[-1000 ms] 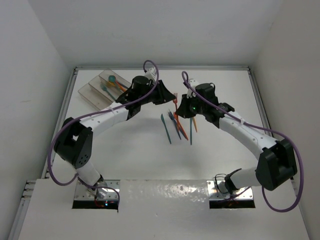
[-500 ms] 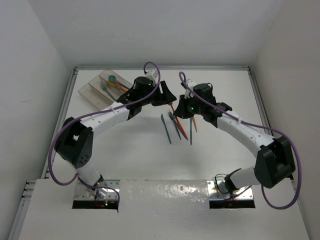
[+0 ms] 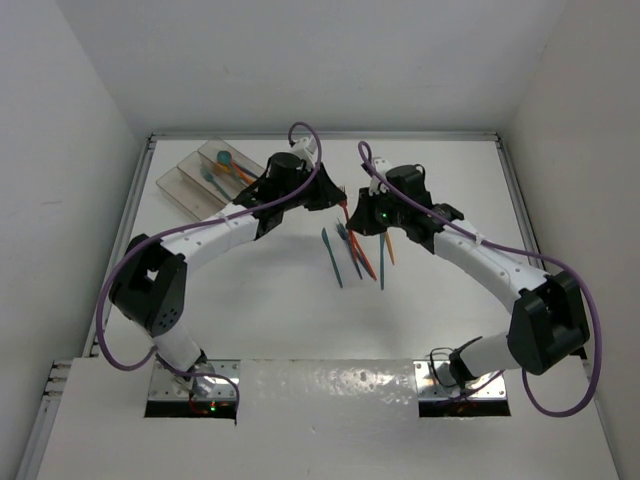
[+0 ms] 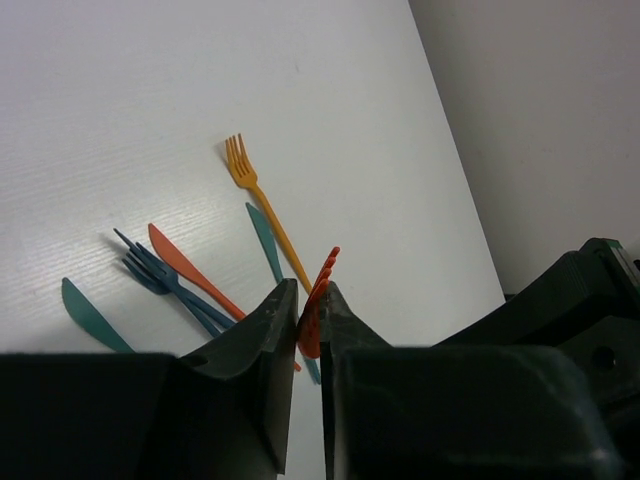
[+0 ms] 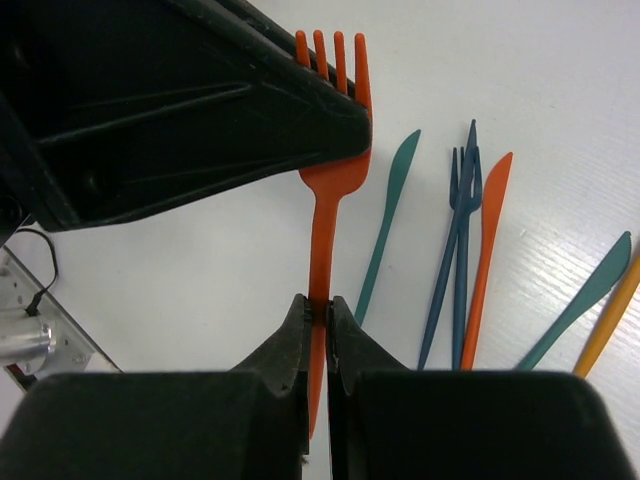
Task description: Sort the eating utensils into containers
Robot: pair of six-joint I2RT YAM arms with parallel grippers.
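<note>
Red-orange fork (image 5: 322,215): one, held at both ends. My left jaws pinch its head; my right jaws clamp the handle, hiding its tail end.

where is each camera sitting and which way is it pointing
top external: above and behind the bases, facing down at the table; shows left arm, right arm, clear tray, loose utensils.
left wrist: on the left arm, facing along the left claw, shut on the orange-red fork's head; right arm's body at right.
right wrist: on the right arm, facing along the right claw, shut on the fork's handle; left claw at upper left.
shared: both wrist views see that fork and the blue forks.
</note>
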